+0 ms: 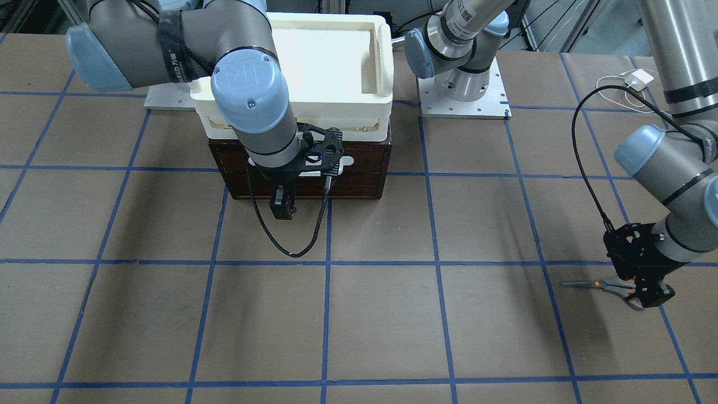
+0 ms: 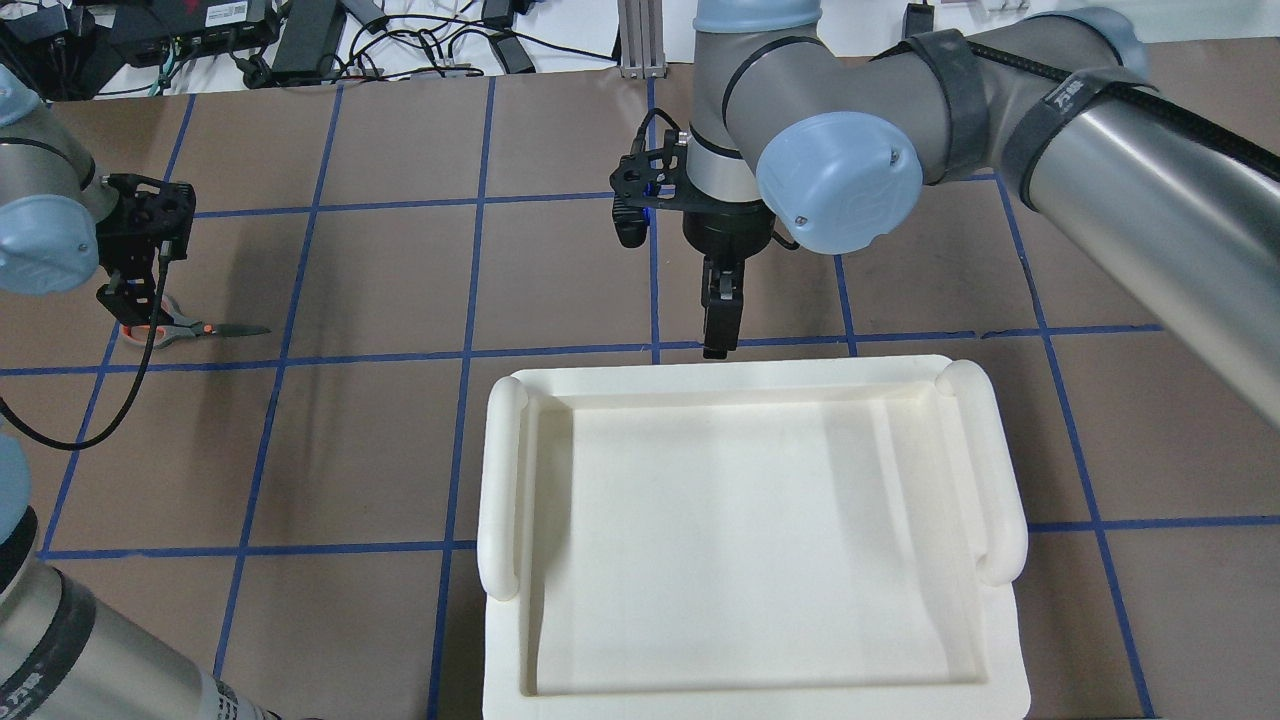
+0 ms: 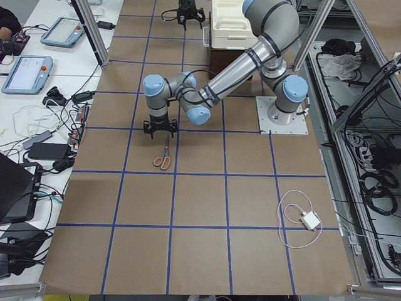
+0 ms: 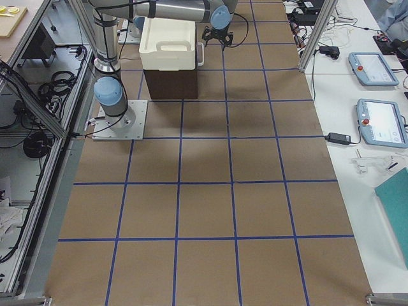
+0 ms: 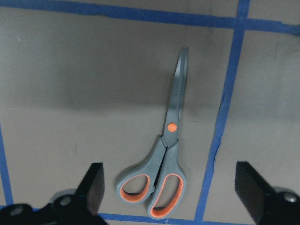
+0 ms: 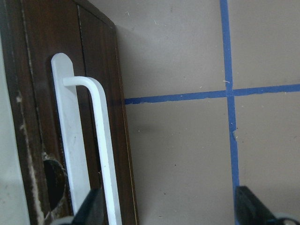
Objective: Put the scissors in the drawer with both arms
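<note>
The scissors (image 5: 166, 154) lie flat on the brown table, blades closed, grey handles with orange loops nearest the left wrist camera. They also show in the front view (image 1: 600, 285) and the overhead view (image 2: 195, 328). My left gripper (image 5: 173, 192) is open and hovers over the handles, one finger on each side, touching nothing. The dark brown drawer (image 1: 359, 179) is shut under a cream tray. My right gripper (image 6: 171, 208) is open in front of the drawer; the white bar handle (image 6: 104, 154) lies just inside its left finger (image 6: 91, 206). It also shows in the front view (image 1: 282, 212).
The cream plastic tray (image 2: 745, 375) sits on top of the drawer cabinet and overhangs it. A white charger with its cable (image 1: 636, 81) lies at the table's near corner on my left. Blue tape lines grid the brown table (image 1: 392, 325).
</note>
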`<state>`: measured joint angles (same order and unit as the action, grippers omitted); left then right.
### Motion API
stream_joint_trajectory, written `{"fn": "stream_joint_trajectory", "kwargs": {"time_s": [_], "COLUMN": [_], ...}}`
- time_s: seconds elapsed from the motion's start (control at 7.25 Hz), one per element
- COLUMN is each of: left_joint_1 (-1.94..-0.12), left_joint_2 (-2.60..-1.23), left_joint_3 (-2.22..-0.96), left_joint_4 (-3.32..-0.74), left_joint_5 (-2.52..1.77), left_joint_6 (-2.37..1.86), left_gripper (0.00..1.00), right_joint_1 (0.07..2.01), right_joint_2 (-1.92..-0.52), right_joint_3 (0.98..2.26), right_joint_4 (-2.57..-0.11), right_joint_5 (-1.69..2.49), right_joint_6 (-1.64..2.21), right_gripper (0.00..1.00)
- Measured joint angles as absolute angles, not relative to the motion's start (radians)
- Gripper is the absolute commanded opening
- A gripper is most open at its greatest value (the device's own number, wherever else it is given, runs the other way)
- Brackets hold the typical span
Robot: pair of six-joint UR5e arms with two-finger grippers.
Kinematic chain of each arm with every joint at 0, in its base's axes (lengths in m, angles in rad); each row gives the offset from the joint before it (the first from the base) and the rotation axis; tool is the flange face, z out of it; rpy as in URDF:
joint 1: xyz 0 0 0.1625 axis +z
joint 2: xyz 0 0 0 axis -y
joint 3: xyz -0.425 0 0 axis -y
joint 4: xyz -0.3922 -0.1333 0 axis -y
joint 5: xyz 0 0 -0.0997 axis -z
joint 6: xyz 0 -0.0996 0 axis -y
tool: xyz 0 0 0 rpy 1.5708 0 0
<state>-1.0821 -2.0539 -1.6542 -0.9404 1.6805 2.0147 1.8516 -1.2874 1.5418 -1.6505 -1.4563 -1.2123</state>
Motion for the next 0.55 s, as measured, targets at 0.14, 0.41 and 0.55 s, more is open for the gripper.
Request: {"fn": "stream_joint_trajectory", "kwargs": {"time_s": [0.14, 0.41, 0.55], "left_joint_1": [-1.081, -1.075, -1.065], "left_joint_2": [-2.083, -2.119, -2.132], "left_joint_3": [-1.654, -1.653, -1.652], "left_joint_4": [-0.916, -0.902, -0.900], "left_joint_5": [1.681, 1.680, 1.678], "left_joint_6": [2.049, 2.077, 2.083], "left_gripper": [1.00, 1.00, 1.00], "right_joint_1": [1.851, 1.853, 1.858], "right_joint_2": [-1.286, -1.286, -1.286], "right_joint_3": [1.542, 1.545, 1.545], "right_joint_4": [-1.665, -1.710, -1.690], "right_joint_5": [-1.454, -1.454, -1.460], "right_joint_6": [-1.216, -1.220, -1.218], "right_gripper": [1.00, 1.00, 1.00]}}
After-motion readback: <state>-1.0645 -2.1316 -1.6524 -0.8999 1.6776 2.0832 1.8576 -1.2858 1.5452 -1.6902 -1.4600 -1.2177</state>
